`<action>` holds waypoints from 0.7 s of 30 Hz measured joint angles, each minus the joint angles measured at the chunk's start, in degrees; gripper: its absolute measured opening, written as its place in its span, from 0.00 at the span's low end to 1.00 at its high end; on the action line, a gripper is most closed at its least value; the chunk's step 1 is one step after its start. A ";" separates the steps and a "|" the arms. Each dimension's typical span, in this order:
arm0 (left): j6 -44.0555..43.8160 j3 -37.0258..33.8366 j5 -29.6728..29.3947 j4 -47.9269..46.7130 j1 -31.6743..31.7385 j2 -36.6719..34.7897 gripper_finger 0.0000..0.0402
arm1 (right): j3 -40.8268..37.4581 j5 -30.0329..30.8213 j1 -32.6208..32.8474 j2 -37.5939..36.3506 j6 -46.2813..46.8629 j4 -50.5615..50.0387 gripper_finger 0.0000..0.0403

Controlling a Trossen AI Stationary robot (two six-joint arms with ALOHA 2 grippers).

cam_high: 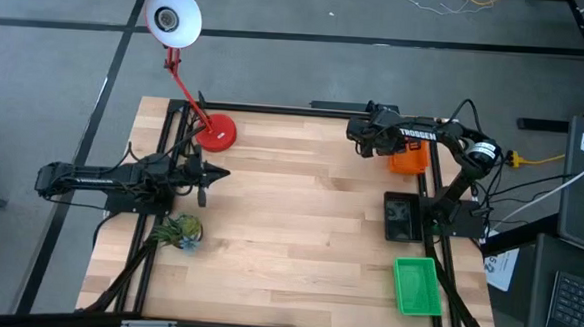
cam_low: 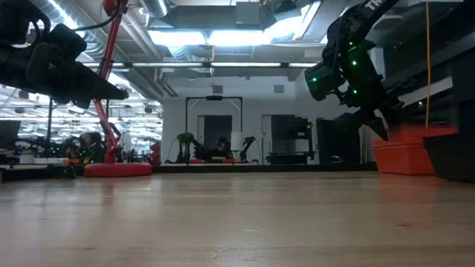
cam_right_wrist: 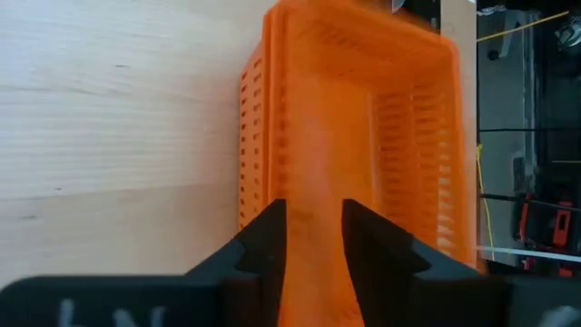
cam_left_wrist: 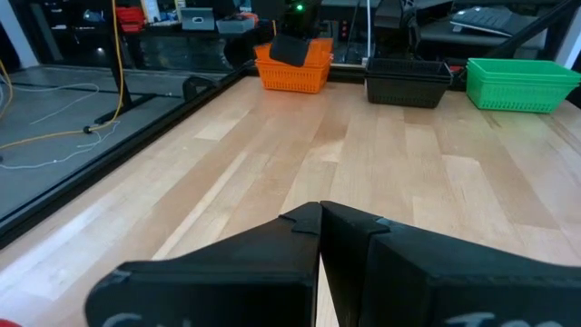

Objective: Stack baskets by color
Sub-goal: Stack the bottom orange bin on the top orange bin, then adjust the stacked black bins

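An orange basket (cam_high: 408, 162) (cam_right_wrist: 363, 136) sits on the table at the far right. It looks like a stack of more than one. A black basket (cam_high: 401, 217) lies nearer along the right side, and a green basket (cam_high: 416, 286) nearer still. My right gripper (cam_right_wrist: 313, 218) (cam_low: 380, 128) hangs slanting down over the orange basket, with its fingers apart. My left gripper (cam_high: 221, 173) (cam_left_wrist: 320, 213) waits at the table's left side, level and shut, with nothing in it. My right gripper stands open just above the orange basket's rim (cam_right_wrist: 272, 182), slanting down from the table's right. Its fingers hide their own tips, so I cannot tell whether they touch the basket. The basket rests on the table.
A red lamp base (cam_high: 216, 131) stands at the far left. A small green plant (cam_high: 181, 230) lies near my left arm. The wide wooden middle (cam_high: 299, 214) of the table has nothing on it. Dark frame rails run along both sides.
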 joint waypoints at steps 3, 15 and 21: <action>0.00 0.00 0.01 0.00 -0.01 0.00 0.00 | 0.00 -0.05 0.00 0.00 0.44 -0.02 0.30; 0.33 0.00 -0.01 0.00 0.00 -0.01 0.00 | 5.70 -2.63 3.27 0.00 0.35 -0.83 0.32; 0.33 0.00 -0.01 0.02 0.00 -0.01 0.00 | 10.10 -16.35 10.22 0.00 -6.38 -0.47 0.32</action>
